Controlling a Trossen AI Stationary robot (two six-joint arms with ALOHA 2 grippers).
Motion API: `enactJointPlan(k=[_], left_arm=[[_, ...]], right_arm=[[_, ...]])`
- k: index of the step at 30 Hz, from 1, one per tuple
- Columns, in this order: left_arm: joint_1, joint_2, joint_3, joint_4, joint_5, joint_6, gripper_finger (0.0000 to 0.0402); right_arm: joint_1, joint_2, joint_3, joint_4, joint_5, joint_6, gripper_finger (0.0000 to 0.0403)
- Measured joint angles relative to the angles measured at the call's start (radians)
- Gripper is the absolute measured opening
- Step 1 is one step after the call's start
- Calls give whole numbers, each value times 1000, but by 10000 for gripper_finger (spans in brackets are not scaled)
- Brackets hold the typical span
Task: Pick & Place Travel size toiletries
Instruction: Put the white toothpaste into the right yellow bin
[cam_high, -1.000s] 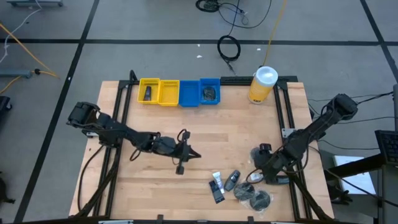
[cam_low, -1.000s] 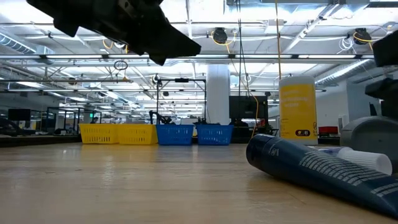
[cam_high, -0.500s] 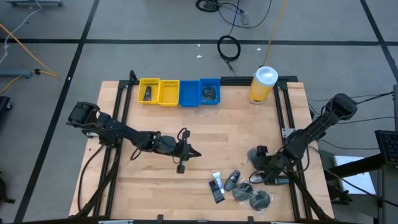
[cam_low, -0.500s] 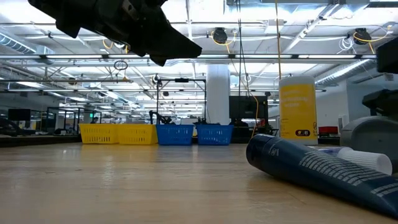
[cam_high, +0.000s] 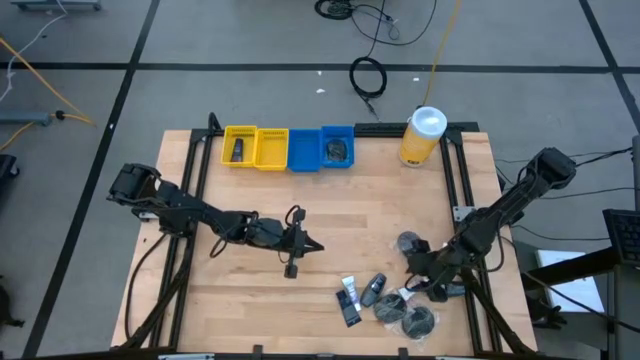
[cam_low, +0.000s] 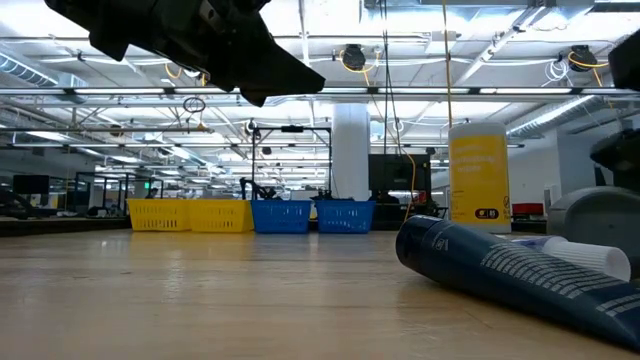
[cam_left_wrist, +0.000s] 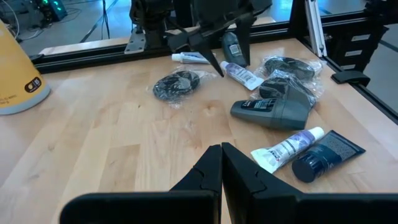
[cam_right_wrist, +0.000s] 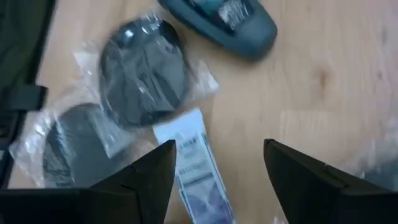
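Note:
The toiletries lie in a cluster (cam_high: 385, 302) near the table's near right corner. In the left wrist view they show as a dark grey bottle (cam_left_wrist: 273, 109), a white tube (cam_left_wrist: 286, 146), a dark blue tube (cam_left_wrist: 324, 155) and round packets in clear wrap (cam_left_wrist: 291, 67). One round packet (cam_left_wrist: 177, 84) lies apart, on the far side. My right gripper (cam_right_wrist: 217, 152) hangs open over the cluster, fingers pointing down. A thin white tube (cam_right_wrist: 194, 163) lies under the gap beside one finger, with two round packets (cam_right_wrist: 143, 68) beyond it. My left gripper (cam_left_wrist: 221, 149) is shut above mid-table (cam_high: 316, 248).
Two yellow bins (cam_high: 254, 147) and two blue bins (cam_high: 320, 148) stand in a row at the far edge, some holding dark items. A yellow canister with a white lid (cam_high: 423, 135) stands to their right. Black frame rails (cam_high: 458, 180) run along the table's sides.
My right gripper has moved a little toward the table's near edge, over the cluster of toiletries. The round packet on the far side of it now shows clear of the arm. The left arm has kept still.

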Motion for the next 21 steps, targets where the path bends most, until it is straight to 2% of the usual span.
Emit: enactJointPlan(k=[7,11,16,21], left_arm=[[0,0,0,0,0,-6,5],[0,0,0,0,-1,-5,5],[0,0,0,0,-1,-5,5],[0,0,0,0,-1,-5,5]], right_arm=[[42,36,-60,34,-15,7,231],[56,54,-68,38,10,-20,216],[58,76,-77,39,21,-57,185],[57,78,-99,117,14,-83,133]])
